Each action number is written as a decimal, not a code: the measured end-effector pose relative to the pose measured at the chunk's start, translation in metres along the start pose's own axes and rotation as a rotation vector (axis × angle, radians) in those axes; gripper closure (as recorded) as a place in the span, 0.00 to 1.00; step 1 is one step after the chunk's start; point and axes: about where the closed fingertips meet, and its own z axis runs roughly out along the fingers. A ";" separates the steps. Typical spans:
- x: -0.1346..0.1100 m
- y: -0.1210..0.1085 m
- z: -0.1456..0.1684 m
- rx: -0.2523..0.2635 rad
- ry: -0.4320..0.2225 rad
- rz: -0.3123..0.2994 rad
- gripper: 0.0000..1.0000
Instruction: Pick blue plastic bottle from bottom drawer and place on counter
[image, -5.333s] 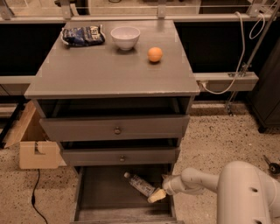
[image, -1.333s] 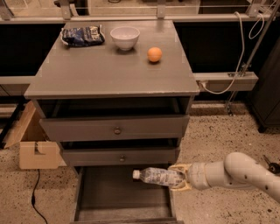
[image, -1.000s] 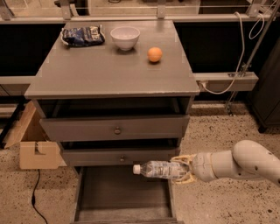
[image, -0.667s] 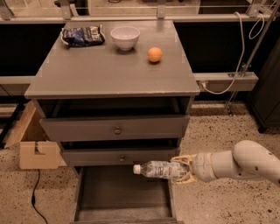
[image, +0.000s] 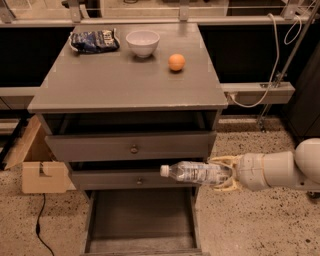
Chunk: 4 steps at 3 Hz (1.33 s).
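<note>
Pick: done, your gripper (image: 223, 173) is clamped on the bottle (image: 192, 172) base, held level above the open drawer (image: 140, 220), beside the middle drawer front | Left: you lift it and set it on the counter (image: 125, 82)

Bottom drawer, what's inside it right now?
Only its bare grey floor shows in the bottom drawer. The blue plastic bottle is out, held level above it by the gripper, in front of the middle drawer. The bottom drawer's rear is hidden under that drawer.
</note>
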 end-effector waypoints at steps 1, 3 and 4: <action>-0.039 -0.043 -0.052 0.036 0.061 -0.067 1.00; -0.075 -0.084 -0.033 -0.024 0.051 -0.145 1.00; -0.103 -0.137 -0.023 -0.088 0.093 -0.206 1.00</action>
